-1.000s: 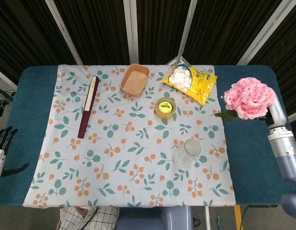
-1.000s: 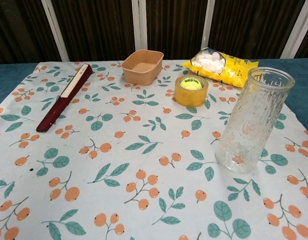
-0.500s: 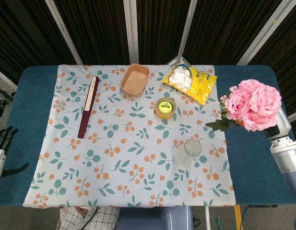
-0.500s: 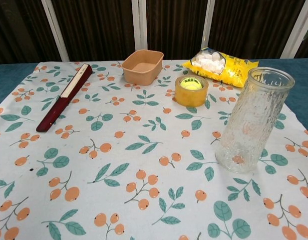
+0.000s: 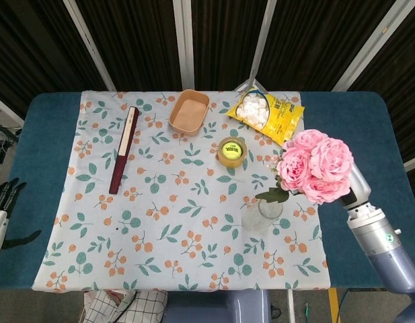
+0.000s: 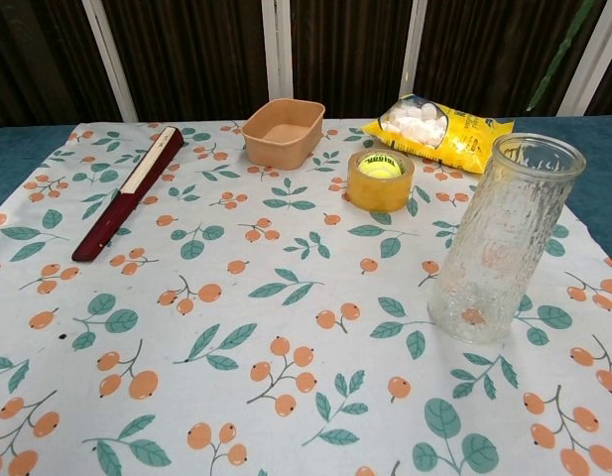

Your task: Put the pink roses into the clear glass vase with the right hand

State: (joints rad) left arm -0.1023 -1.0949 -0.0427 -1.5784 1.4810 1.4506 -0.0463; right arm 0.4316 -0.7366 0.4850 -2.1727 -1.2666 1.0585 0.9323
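Observation:
The pink roses (image 5: 312, 166) hang in the air above the cloth's right side, with green leaves (image 5: 272, 196) drooping over the mouth of the clear glass vase (image 5: 263, 213). My right hand (image 5: 356, 188) holds the bunch from below; the blooms hide most of it, and only the wrist and grey forearm show. In the chest view the vase (image 6: 503, 239) stands upright and empty at the right, and a thin green stem (image 6: 560, 52) slants in at the top right above it. My left hand (image 5: 3, 198) rests at the table's left edge, holding nothing.
On the floral cloth (image 5: 180, 222) lie a dark red closed fan (image 5: 124, 149) at the left, a tan bowl (image 5: 189, 112), a yellow tape roll (image 5: 232, 151) just behind the vase and a yellow marshmallow bag (image 5: 266, 114) at the back right.
My right arm has carried the roses leftward and nearer, from the blue table edge at the right to just above the vase. A green stem now shows in the chest view. The left hand has not moved.

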